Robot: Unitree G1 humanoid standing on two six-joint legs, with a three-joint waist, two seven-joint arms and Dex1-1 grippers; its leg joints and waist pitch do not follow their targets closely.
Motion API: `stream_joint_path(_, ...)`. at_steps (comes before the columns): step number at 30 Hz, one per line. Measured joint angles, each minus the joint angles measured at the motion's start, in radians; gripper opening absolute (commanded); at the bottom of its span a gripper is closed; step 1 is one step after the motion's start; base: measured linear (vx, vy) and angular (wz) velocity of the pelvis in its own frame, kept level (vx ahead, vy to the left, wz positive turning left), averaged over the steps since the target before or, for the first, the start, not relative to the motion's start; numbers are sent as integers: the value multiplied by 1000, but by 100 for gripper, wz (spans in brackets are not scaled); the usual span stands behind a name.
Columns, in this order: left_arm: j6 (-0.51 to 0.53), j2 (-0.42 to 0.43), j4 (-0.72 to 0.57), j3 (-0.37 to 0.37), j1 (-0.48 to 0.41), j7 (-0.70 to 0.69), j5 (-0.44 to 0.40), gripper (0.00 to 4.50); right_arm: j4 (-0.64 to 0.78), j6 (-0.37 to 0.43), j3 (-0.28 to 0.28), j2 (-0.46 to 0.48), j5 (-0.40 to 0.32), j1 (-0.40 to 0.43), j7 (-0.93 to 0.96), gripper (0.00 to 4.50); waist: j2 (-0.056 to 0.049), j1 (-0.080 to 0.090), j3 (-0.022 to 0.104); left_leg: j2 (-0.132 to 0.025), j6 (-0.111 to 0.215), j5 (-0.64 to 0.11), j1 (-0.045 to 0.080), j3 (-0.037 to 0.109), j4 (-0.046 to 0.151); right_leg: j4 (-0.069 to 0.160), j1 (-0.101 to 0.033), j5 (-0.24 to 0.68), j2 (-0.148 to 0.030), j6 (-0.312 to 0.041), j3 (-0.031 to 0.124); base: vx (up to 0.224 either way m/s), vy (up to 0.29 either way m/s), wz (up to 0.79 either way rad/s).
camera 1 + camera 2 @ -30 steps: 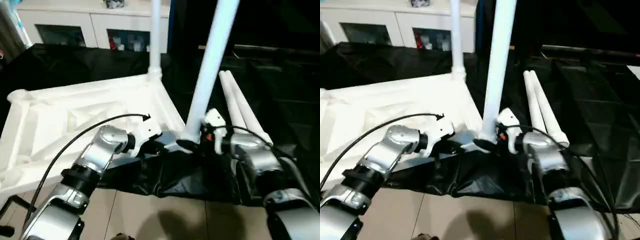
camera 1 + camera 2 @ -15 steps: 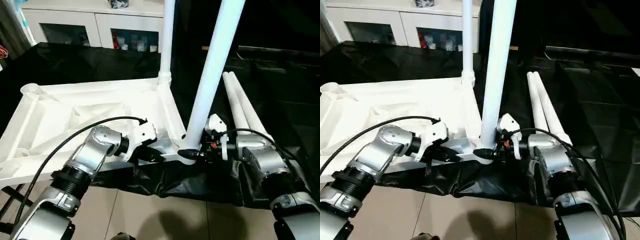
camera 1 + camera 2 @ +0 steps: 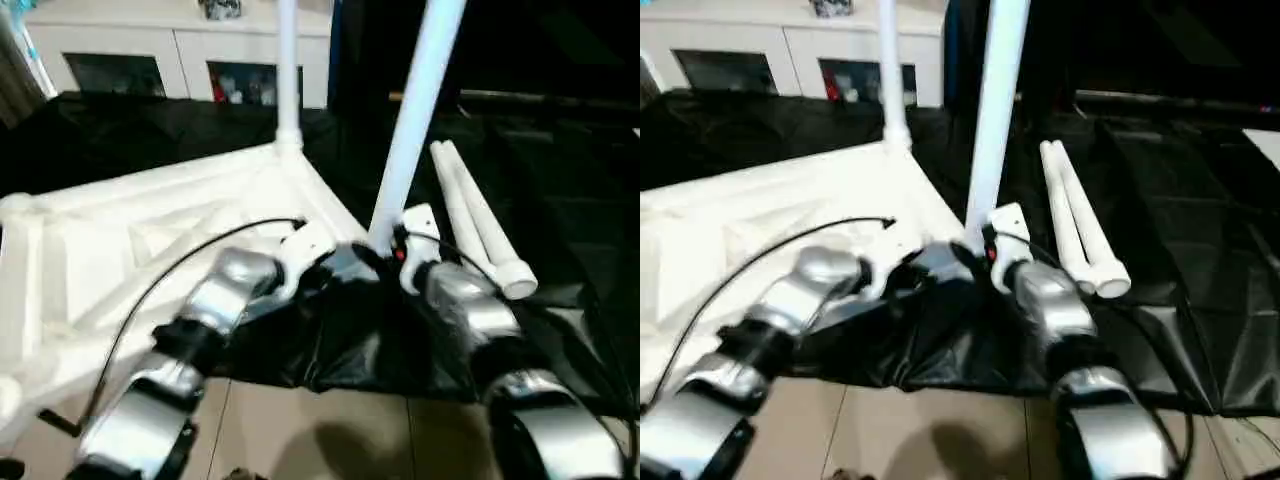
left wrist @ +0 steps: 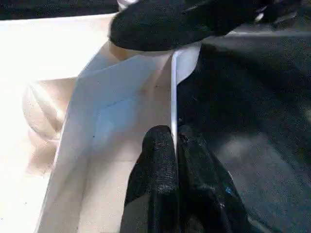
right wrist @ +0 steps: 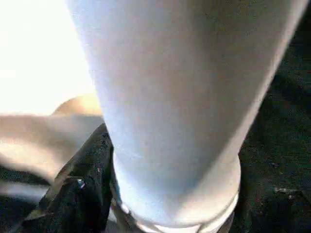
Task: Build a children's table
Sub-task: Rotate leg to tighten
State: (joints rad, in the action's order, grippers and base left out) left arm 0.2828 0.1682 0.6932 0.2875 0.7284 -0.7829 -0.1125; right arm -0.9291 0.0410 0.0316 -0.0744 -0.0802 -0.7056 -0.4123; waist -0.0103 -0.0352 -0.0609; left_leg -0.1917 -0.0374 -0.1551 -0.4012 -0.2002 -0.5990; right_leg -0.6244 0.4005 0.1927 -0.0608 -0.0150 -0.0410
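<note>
The children's table lies upside down, its white ribbed top (image 3: 120, 240) on the left. One leg (image 3: 287, 70) stands upright in the far corner socket. A second leg (image 3: 415, 110) stands at the near corner, and my right gripper (image 3: 380, 250) is closed around its base, with one black finger (image 5: 82, 191) pressed against it. My left gripper (image 4: 173, 133) is shut on the thin rim (image 4: 173, 87) of the top, just beside that corner. Two loose legs (image 3: 478, 225) lie side by side to the right.
A black sheet (image 3: 560, 200) covers the work surface and hangs over its front edge. A white cabinet (image 3: 130, 50) with glass doors stands behind. Light tiled floor (image 3: 330, 430) shows below my forearms.
The whole picture has shifted, so the camera moved. My right gripper's jaws have narrowed around the base of the near leg. My left gripper stays shut on the rim.
</note>
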Motion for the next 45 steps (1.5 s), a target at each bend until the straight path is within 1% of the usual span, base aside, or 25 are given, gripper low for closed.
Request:
stream_joint_path(1,4,-11,12,-4,8,19,-1,0,-16,-6,6,13,0,-10,44,277,0,0,0,0,0,0,0,0,0,0,0,0,0,0,0,0,0,0)
stream_joint_path(3,5,-25,28,-10,18,44,-1,0,-49,-36,18,34,8,-29,104,347,-2,-2,1,0,0,0,-1,0,1,2,0,0,0,1,0,0,0,0)
stream_joint_path(6,5,-28,31,-16,20,51,-1,0,-67,-55,30,45,7,-35,104,354,-2,-1,1,0,0,0,-2,0,1,5,0,0,0,1,0,0,0,0)
stream_joint_path(8,3,-26,31,-16,20,45,-1,0,-68,-57,31,41,7,-35,86,383,-2,-1,1,0,1,0,-2,0,2,7,-1,0,0,1,0,0,0,0)
stream_joint_path(10,-1,-23,30,-16,19,33,-1,0,-70,-63,31,37,7,-35,65,391,-2,-1,1,0,1,0,-2,-1,2,8,-1,0,0,1,0,0,0,0)
stream_joint_path(11,-7,-18,25,-16,15,21,-1,0,-74,-69,29,32,7,-35,39,402,-2,-1,1,0,1,0,-2,-1,2,8,-1,0,0,1,0,0,0,0)
stream_joint_path(12,-10,-15,21,-16,12,12,0,0,-75,-70,29,28,6,-35,19,402,-2,-1,1,0,1,0,-2,-1,2,8,-1,0,0,1,0,0,0,0)
stream_joint_path(13,-15,-7,12,-16,5,-4,1,0,-76,-70,28,19,3,-35,-13,402,-2,-1,1,0,1,0,-2,-1,2,8,-1,0,0,1,0,0,0,0)
stream_joint_path(14,-24,12,-18,-12,-14,-45,4,0,-75,-70,16,-6,-1,-35,-94,402,-2,-2,1,0,1,0,-2,-1,3,8,-1,0,0,1,-1,0,0,0)
stream_joint_path(18,-47,55,-64,-1,-44,-150,22,0,-49,-68,-26,-70,-4,-12,-310,402,-2,-4,1,0,1,0,-2,0,3,8,-1,0,0,1,-1,0,0,0)
stream_joint_path(22,-61,89,-92,9,-64,-233,39,0,7,-62,-74,-137,-4,22,-500,402,-2,-11,1,0,1,0,-2,-1,2,7,-1,0,0,0,-1,0,0,0)
stream_joint_path(23,-64,98,-101,12,-70,-260,42,0,24,-62,-88,-156,-4,33,-557,402,-2,-15,1,0,1,0,-2,-1,2,7,-1,0,0,0,-1,0,0,0)
stream_joint_path(27,-69,130,-132,17,-91,-341,57,0,77,-57,-128,-210,-4,55,-713,402,-2,-24,1,-1,1,0,-2,-1,2,6,-1,0,0,0,-1,0,0,0)
stream_joint_path(29,-69,150,-148,26,-101,-392,73,0,129,-40,-152,-236,-8,79,-789,367,-2,-29,1,-1,1,0,-2,-1,2,7,-1,0,0,1,-2,0,0,0)
stream_joint_path(32,-69,168,-155,33,-104,-438,84,0,151,-22,-163,-250,-10,86,-839,362,-2,-30,1,-1,1,0,-2,-1,2,7,-1,0,0,1,-1,0,0,0)
stream_joint_path(35,-68,175,-159,35,-106,-460,87,0,173,-11,-177,-261,-10,92,-866,326,-2,-32,1,-1,1,0,-2,-1,1,7,-2,0,0,0,-1,0,0,0)
stream_joint_path(37,-68,176,-159,37,-107,-472,87,0,180,-9,-179,-263,-9,97,-873,323,-2,-33,1,-1,1,0,-2,-1,1,7,-2,0,0,0,-1,0,0,0)
stream_joint_path(38,-68,176,-159,37,-107,-475,87,0,182,-10,-179,-262,-8,100,-873,307,-2,-34,1,-1,1,0,-2,-1,1,7,-2,0,0,1,-1,0,0,0)
stream_joint_path(40,-69,175,-159,37,-109,-475,87,0,195,-9,-179,-262,-8,109,-871,289,-2,-36,1,-1,1,0,-2,-1,1,7,-2,0,0,1,-1,0,0,0)
stream_joint_path(45,-70,172,-159,37,-111,-444,83,0,210,-6,-174,-253,-1,121,-823,276,-2,-35,1,-1,1,0,-2,0,1,6,-2,0,0,0,-1,0,0,0)
